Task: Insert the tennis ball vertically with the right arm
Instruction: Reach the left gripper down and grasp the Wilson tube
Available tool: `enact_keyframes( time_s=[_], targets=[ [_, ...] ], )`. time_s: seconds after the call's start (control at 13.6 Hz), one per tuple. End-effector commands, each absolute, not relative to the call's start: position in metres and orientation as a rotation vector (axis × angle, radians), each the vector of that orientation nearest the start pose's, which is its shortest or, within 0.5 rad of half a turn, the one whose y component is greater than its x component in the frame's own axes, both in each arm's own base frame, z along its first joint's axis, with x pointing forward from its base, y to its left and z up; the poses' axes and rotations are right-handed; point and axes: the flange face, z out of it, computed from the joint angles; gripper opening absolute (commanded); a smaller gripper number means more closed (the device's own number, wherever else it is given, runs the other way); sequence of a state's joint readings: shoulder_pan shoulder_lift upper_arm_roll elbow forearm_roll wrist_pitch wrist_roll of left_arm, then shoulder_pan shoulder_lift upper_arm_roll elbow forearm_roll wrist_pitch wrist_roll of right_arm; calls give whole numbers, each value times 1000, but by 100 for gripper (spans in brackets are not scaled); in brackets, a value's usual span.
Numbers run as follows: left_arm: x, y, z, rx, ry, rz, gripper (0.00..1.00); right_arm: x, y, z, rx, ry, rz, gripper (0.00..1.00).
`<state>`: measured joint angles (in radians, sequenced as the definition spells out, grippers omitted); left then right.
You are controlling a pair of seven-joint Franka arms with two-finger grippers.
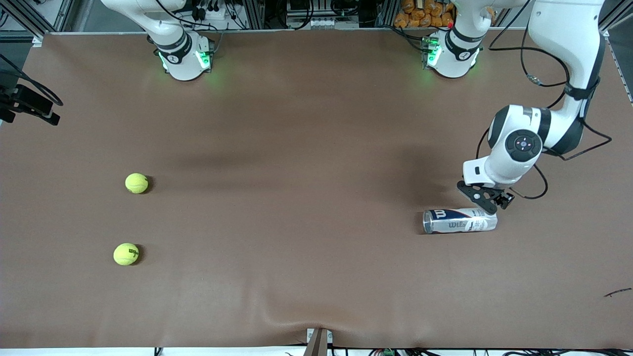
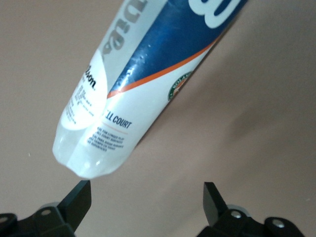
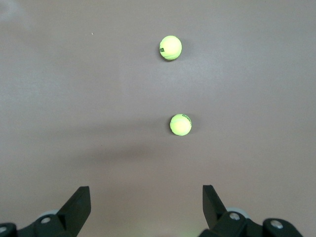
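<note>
Two yellow-green tennis balls (image 1: 136,183) (image 1: 126,254) well apart from white-blue can (image 1: 460,221) lying on its side

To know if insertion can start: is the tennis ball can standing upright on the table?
No, the tennis ball can lies on its side on the table, under the open left hand.

The front camera looks down from high across the worktop (image 1: 316,148), facing both bases. Left wrist camera sits close above the Wilson ball can (image 2: 148,74); right wrist camera, higher, shares both tennis balls (image 3: 180,124).

A brown mat (image 1: 306,148) covers the table, edged by cluttered cables (image 1: 306,15).
</note>
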<state>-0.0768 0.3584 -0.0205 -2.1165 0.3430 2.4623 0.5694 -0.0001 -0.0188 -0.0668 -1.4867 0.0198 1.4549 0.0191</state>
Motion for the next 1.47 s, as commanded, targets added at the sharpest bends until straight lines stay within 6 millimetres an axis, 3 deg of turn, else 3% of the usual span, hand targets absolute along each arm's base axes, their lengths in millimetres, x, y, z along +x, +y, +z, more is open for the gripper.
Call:
enact_keyframes(
  time_s=[0.0, 0.15, 0.37, 0.66, 0.81, 1.03, 1.18, 1.4],
  targets=[
    [593, -59, 244, -2466, 1532, 87, 100, 536, -30, 668, -3102, 146, 14, 100],
    [598, -71, 250, -2403, 1612, 76, 100, 536, -31, 668, -3103, 149, 16, 100],
    [608, -94, 237, -2266, 1707, 105, 100, 536, -32, 668, -3103, 149, 16, 100],
    [631, -107, 232, -2133, 1741, 210, 100, 536, -32, 668, -3103, 151, 14, 100],
    [628, -130, 226, -2096, 1765, 257, 100, 536, -33, 668, -3103, 151, 13, 100],
    [628, -145, 209, -2068, 1767, 303, 100, 536, -33, 668, -3105, 151, 13, 100],
    [628, -144, 204, -2001, 1758, 321, 100, 540, -33, 663, -3110, 143, 25, 100],
    [627, -142, 192, -1967, 1747, 338, 100, 553, -34, 640, -3111, 139, 87, 100]
  ],
)
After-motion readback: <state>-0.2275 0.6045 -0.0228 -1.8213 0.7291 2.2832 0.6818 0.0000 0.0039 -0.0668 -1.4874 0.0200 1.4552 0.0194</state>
